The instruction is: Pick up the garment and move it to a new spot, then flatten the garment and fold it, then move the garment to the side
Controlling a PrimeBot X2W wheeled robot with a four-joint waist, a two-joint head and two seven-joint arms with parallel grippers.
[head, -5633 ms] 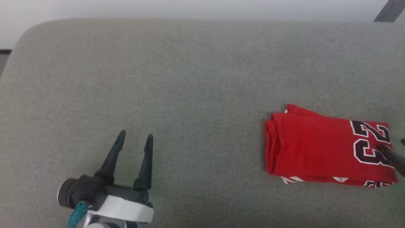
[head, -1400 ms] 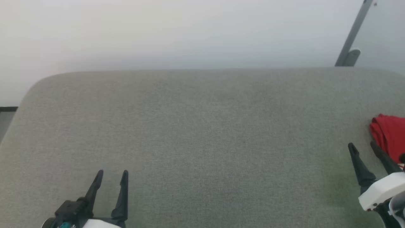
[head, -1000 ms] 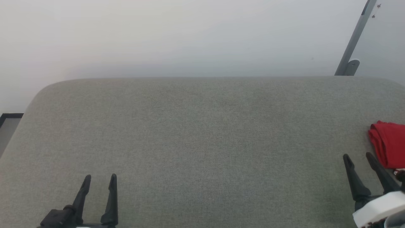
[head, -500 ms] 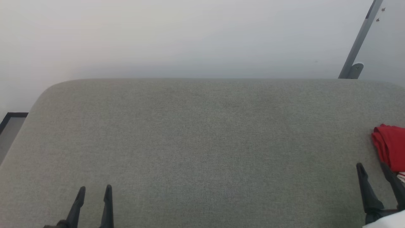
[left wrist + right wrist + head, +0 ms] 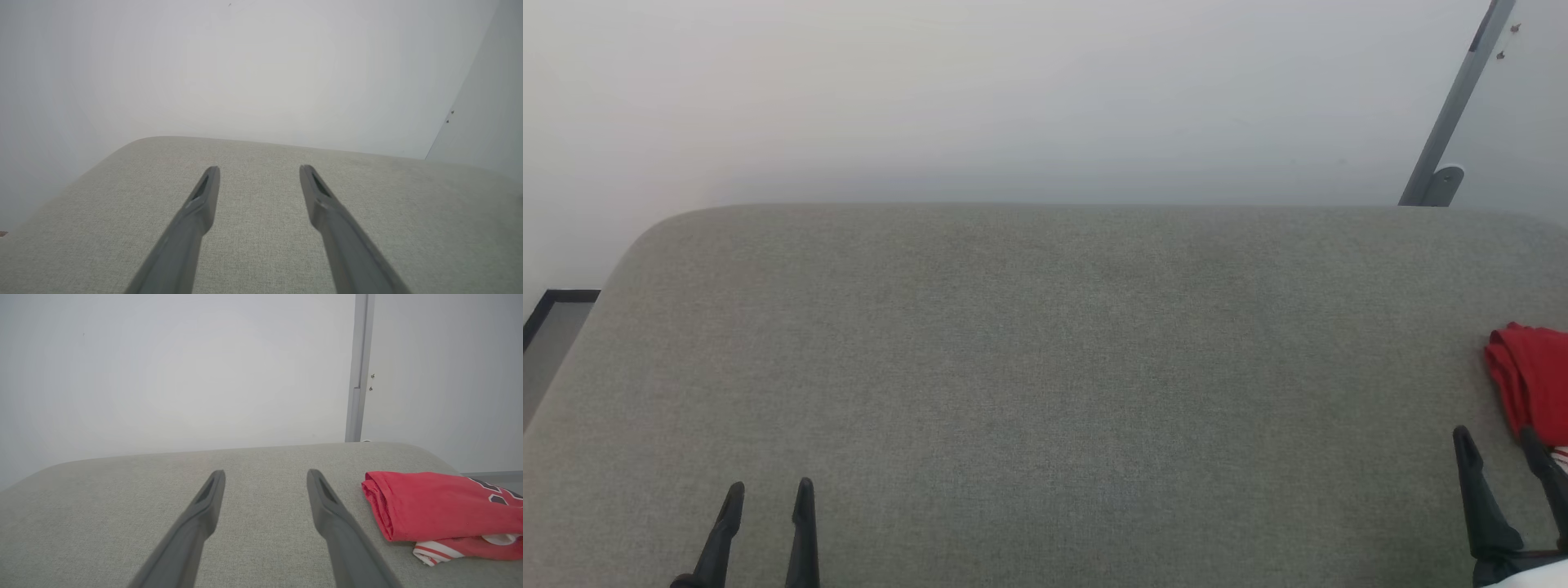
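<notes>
The right hand [image 5: 265,473] is open and holds nothing; between its two dark fingers I see only the grey fabric. The left hand [image 5: 770,487] is also open and empty, raised over the near left part of the desk [image 5: 1045,367], well apart from everything.

Just beside the right hand, on its outer side, lies the garment [image 5: 433,504]. It is folded into a red packet, with part of the black number on top and a piece of the white-and-red striped trim coming out from under the front. In the right wrist view there is a narrow strip of bare fabric between the nearer finger and the rounded fold, so they do not touch. The packet rests on the right end of the desk, near its rounded corner. To me the task looks almost finished.

The danger I see is in this small gap. If the right arm sinks low and swings outward when it draws away, the long finger can catch the fold or the loose trim and pull the packet open. Then the folding must be done again. A push from the same side can also slide the garment toward the corner, and the fabric cover gives no rim to stop it. I cannot tell how much desk lies past the garment. In the head view it is cut by the picture's edge, so the robot cannot check it well from there.
</notes>
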